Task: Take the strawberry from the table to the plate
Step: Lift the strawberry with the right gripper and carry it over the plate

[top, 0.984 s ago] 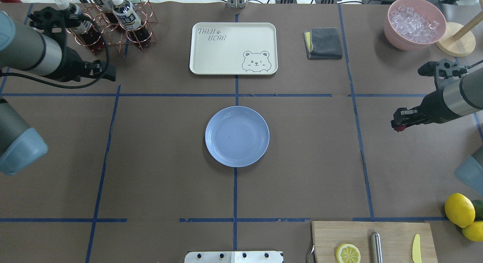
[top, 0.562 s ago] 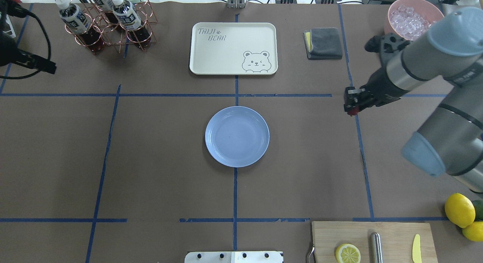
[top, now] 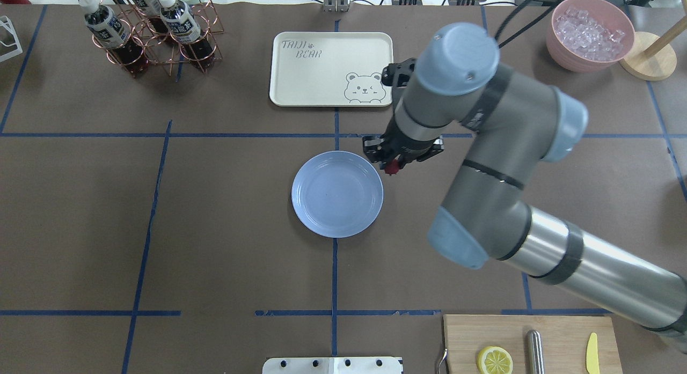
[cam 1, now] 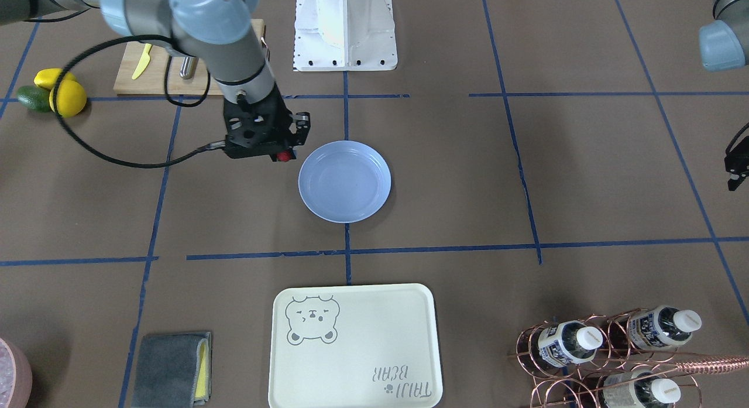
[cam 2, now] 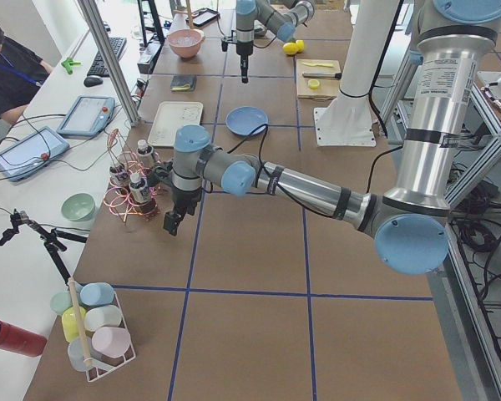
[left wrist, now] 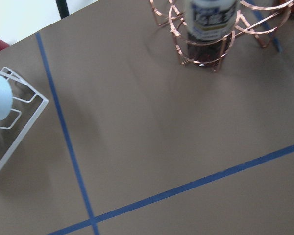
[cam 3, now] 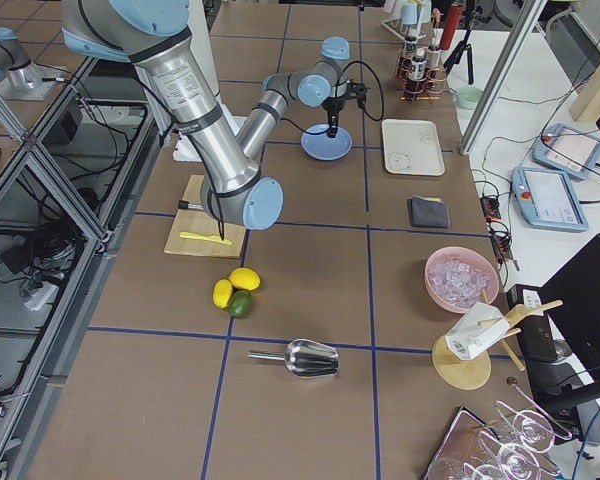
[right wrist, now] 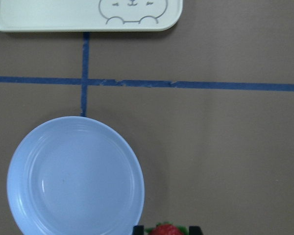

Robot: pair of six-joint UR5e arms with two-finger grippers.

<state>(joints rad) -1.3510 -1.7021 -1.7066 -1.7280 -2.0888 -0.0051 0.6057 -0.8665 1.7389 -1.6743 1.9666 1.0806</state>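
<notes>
While the right gripper [top: 392, 163] is clenched on the strawberry [top: 391, 169], the berry hangs just beside the light blue plate [top: 337, 194], outside its rim on the right as seen from overhead, with brown counter [top: 214, 218] beneath it in the wrist view. Tape lines cross between plate and tray. The right arm's bulk covers the grey cloth [cam 1: 169, 370] from overhead; the front camera shows it beside the tray. A bowl of ice [top: 590, 33], a cutting board [top: 558, 331] with a lemon half [top: 495, 359], and a copper bottle rack [top: 155, 36] lie well apart from the plate. The left gripper [cam 2: 172, 224] hovers near that rack; it is open.
</notes>
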